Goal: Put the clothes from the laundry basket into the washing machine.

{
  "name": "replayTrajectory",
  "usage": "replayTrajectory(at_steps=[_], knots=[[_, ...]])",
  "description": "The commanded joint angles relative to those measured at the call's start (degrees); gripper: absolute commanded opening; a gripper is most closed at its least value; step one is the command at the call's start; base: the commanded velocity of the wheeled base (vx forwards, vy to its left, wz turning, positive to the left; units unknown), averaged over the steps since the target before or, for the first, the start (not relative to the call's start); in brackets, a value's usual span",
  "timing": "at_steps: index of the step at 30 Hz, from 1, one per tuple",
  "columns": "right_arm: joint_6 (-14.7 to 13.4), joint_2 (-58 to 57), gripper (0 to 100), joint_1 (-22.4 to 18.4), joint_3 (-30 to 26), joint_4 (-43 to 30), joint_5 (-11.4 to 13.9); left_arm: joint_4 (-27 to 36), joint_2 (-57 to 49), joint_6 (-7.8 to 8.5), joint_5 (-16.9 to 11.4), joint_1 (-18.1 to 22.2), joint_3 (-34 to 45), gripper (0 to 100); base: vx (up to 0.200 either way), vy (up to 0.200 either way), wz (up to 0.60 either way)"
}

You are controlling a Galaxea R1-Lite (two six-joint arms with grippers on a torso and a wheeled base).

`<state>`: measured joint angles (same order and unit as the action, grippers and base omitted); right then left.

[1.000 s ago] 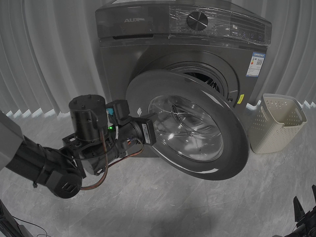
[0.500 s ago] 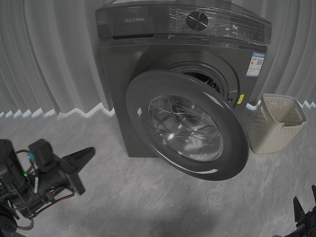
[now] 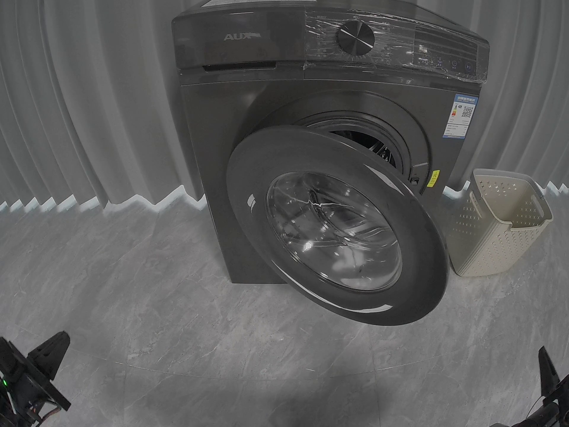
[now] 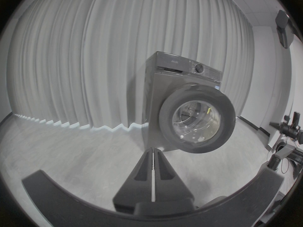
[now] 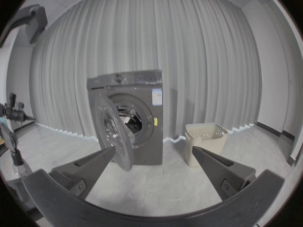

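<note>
Grey washing machine (image 3: 332, 90) against curtain (image 3: 89, 90), half-open door (image 3: 338, 226) partly blocking drum, clothes (image 5: 131, 122) inside. Laundry basket (image 3: 501, 223) just beside it. Left gripper (image 4: 153, 155) clenched tight, right gripper (image 5: 153, 148) spread wide.

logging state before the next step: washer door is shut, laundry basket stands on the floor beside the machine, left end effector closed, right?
The door is not shut: the head view shows it swung open off the washing machine. The rest holds: laundry basket on the floor beside it, left end effector closed.
</note>
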<state>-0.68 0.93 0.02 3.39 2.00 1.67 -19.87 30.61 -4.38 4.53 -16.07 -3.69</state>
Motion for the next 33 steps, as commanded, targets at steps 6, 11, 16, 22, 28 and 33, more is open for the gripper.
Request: replayTrajectory(at_steps=[6,11,16,22,28,33], knots=[[-1.69,27.02,100,12.81,14.36,-2.70,16.17,16.36,-27.71,3.41,-2.16,17.65,3.61,0,0.000,0.000,0.00],[-1.78,46.45,100,20.10,14.80,7.67,17.67,16.18,-28.59,3.67,-1.11,17.12,3.69,0,0.000,0.000,0.00],[-1.78,63.06,100,21.95,15.24,21.82,17.67,16.44,-29.64,2.09,-4.71,16.77,3.61,0,0.000,0.000,0.00],[-4.85,70.79,0,27.49,17.00,26.65,17.23,16.36,-30.00,1.74,-5.06,16.77,3.69,0,0.000,0.000,0.00],[-9.78,75.01,0,30.47,19.37,27.09,17.14,16.44,-30.61,1.21,-6.20,16.33,3.61,0,0.000,0.000,0.00],[-10.04,80.72,0,29.95,22.80,27.18,16.96,16.53,-30.61,1.30,-9.28,16.33,3.52,0,0.000,0.000,0.00]])
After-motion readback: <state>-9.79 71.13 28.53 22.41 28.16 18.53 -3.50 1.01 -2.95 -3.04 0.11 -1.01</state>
